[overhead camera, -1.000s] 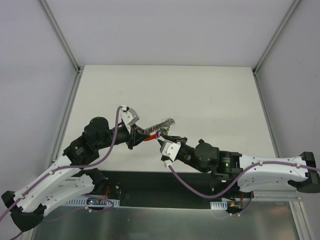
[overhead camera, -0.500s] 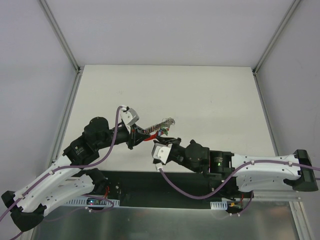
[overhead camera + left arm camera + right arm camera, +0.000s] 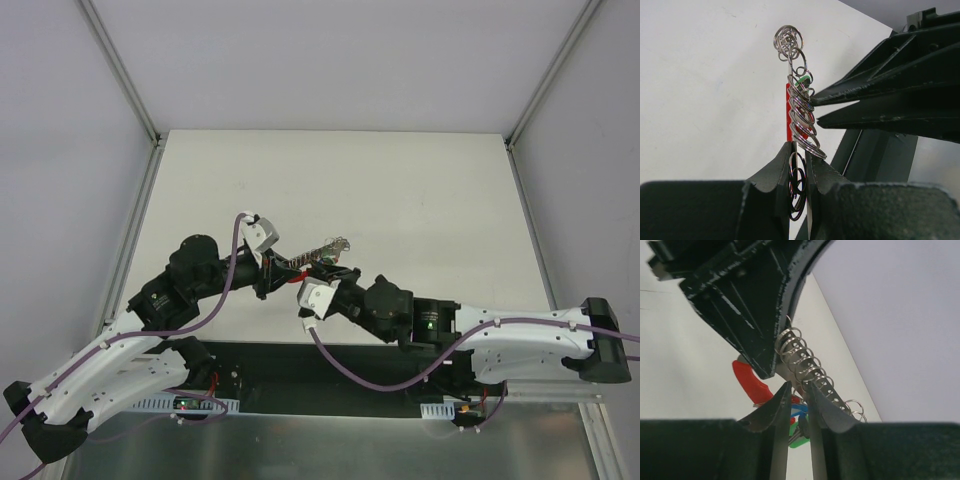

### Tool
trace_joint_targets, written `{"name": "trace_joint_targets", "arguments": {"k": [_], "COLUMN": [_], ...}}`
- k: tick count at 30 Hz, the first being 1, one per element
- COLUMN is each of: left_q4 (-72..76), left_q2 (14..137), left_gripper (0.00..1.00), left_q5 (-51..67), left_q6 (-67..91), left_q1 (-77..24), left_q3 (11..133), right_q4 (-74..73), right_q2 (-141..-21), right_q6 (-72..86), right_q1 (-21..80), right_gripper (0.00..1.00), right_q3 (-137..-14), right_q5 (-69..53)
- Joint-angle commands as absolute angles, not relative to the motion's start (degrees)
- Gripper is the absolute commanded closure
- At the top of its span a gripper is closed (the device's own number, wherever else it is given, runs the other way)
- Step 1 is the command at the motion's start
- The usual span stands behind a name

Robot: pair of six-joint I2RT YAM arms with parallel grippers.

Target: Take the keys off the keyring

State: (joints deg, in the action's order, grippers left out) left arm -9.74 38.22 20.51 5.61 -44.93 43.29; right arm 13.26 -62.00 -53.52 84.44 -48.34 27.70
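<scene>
- The left pincer (image 3: 799, 150) is shut tight on the keyring (image 3: 802, 117).
- The keyring is a long string of shiny rings. It sticks out straight from the left pincer's tips.
- A red band (image 3: 751, 380) is part of the keyring. It sits right beside the rings, close to the left pincer.
- The right pincer (image 3: 798, 387) comes in from the other side. Its tips are at the middle of the string of rings.
- Only a thin gap shows between the right pincer's tips. I cannot tell if it pinches anything.
- The keys (image 3: 798, 412) are tiny. Their red, blue and green heads bunch up in that thin gap, just under the rings.
- In the top view, both pincers meet over the near middle of the white desk (image 3: 420, 190). The keyring is between them.
</scene>
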Motion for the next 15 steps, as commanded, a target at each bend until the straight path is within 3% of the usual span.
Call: {"name": "trace_joint_targets", "arguments": {"k": [1, 15], "left_q4": [-5.89, -5.63], "left_q2": [37.26, 37.18], "left_gripper": [1.0, 1.0], "left_q5": [22.15, 21.97], "left_q6": [6.33, 6.07], "left_q1": [-44.74, -44.74], "left_q3": [43.42, 43.24], "right_q4": [17.31, 19.51], "right_q2": [-62.75, -61.0], "right_q6": [-53.88, -51.25], "right_q1": [82.53, 79.72], "right_gripper": [0.79, 0.82], "right_q3": [-50.45, -47.46], "right_q5": [33.56, 42.54]}}
